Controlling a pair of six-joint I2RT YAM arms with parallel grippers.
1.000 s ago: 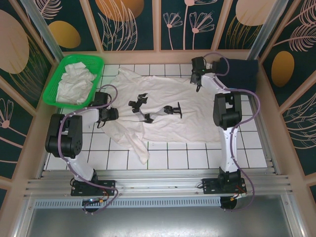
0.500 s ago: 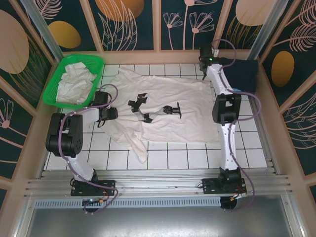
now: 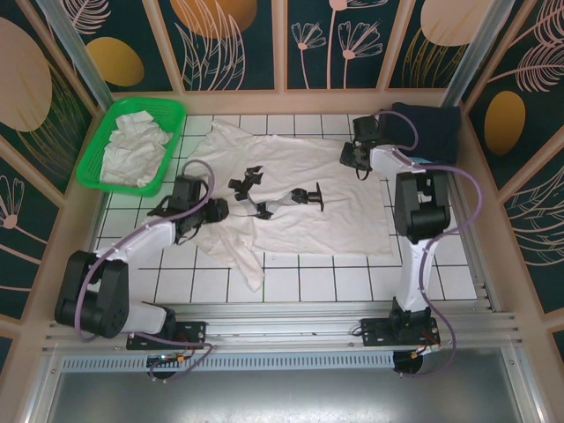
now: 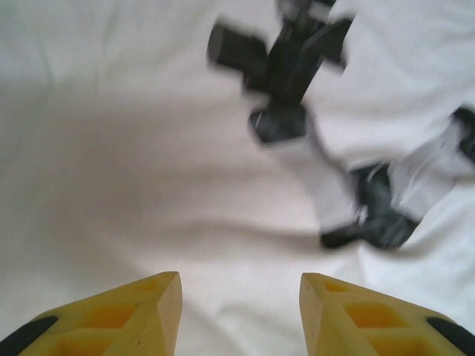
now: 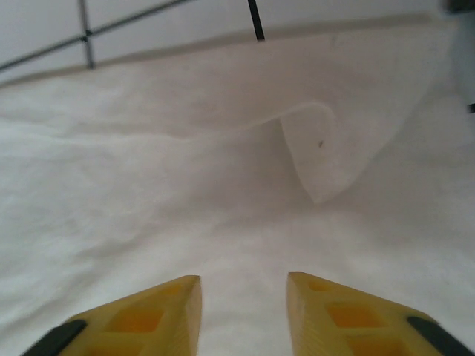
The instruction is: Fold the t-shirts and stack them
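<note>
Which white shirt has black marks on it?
The shirt spread flat on the table; the others lie crumpled in the green basket, plain white.

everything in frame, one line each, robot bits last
spread t-shirt: one, white with black print, flat on mid-table
heaped t-shirts: count unclear, white, crumpled in the basket
basket: one, green, far left corner
dark cloth: one, navy, far right corner
table: one, white tiles, dark grout
wall panels: several, dark teal with leaf motifs, around the table
left pincer: one, yellow fingers, open, over the spread t-shirt near the print
right pincer: one, yellow fingers, open, over the spread t-shirt's far right corner
</note>
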